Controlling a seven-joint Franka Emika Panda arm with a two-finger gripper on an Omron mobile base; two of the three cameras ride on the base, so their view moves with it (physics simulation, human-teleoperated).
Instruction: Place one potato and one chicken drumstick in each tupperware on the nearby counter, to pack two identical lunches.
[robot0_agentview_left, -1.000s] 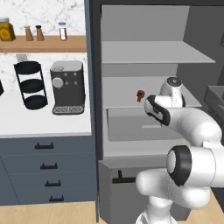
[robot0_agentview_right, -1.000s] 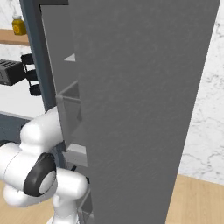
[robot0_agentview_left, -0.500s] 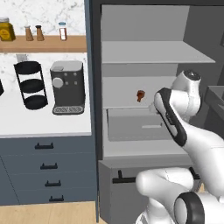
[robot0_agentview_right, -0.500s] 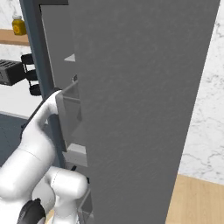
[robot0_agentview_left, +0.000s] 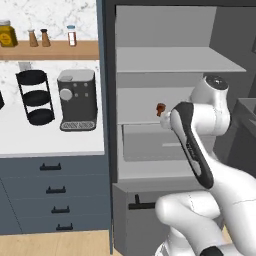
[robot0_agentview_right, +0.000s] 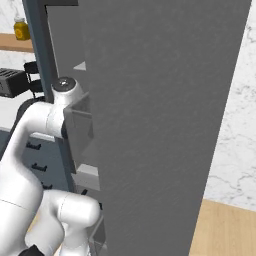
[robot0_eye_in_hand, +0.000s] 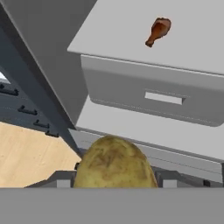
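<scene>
A: One potato (robot0_eye_in_hand: 114, 162) sits right between the gripper (robot0_eye_in_hand: 114, 183) tips in the hand view, pressed close against the camera. I read the tool as closed on it at a moderate width. The fingers themselves show on either side of the potato, and the hold is judged from how it sits.

B: And the other task item?

A: One chicken drumstick (robot0_eye_in_hand: 158, 30) lies well ahead of the tool and above it in the hand view, on a grey fridge shelf (robot0_eye_in_hand: 131, 39), apart from anything else. The left base view shows the same drumstick (robot0_agentview_left: 161, 108) just beside the arm's forearm, on the shelf over the drawer (robot0_agentview_left: 150, 142).

B: Tupperware?

A: Not to be found from here. The white counter (robot0_agentview_left: 50, 142) runs off to the tool's left, past the fridge wall, with a coffee machine (robot0_agentview_left: 76, 100) and a black tiered rack (robot0_agentview_left: 36, 97) on it.

B: Risks?

A: Three, as I judge it. The potato is smooth and rounded, so a sharp swing out could let it roll from the tips (the grip looks narrow against its bulk). The arm is in front of the fridge opening, and the open door (robot0_agentview_right: 165, 125) crowds it on the right, so a wide turn could clip the frame. The wrist passes near the drumstick and could knock it off the shelf.
</scene>
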